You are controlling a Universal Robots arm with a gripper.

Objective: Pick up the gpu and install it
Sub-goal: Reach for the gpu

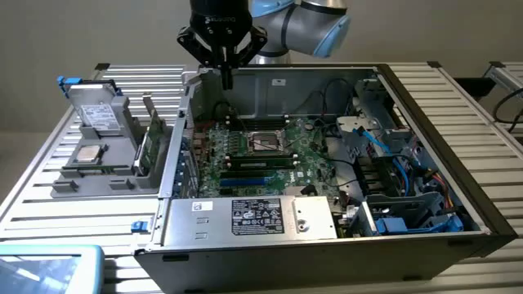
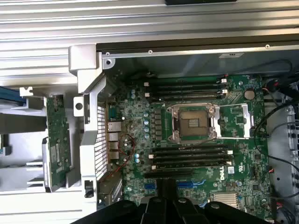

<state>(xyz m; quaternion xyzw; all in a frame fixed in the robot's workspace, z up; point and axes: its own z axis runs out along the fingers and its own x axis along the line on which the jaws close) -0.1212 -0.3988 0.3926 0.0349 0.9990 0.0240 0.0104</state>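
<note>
Both fingers of the gripper (image 1: 226, 84) were pressed together on nothing, over the motherboard in the case, at twelve o'clock in the exterior view. The gpu (image 1: 152, 142) stood on edge in a tray (image 1: 90, 182) at nine o'clock, its cooler hard to make out.

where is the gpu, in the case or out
Out. The gpu stands on edge in the grey holder beside the computer case, not on the motherboard.
</note>
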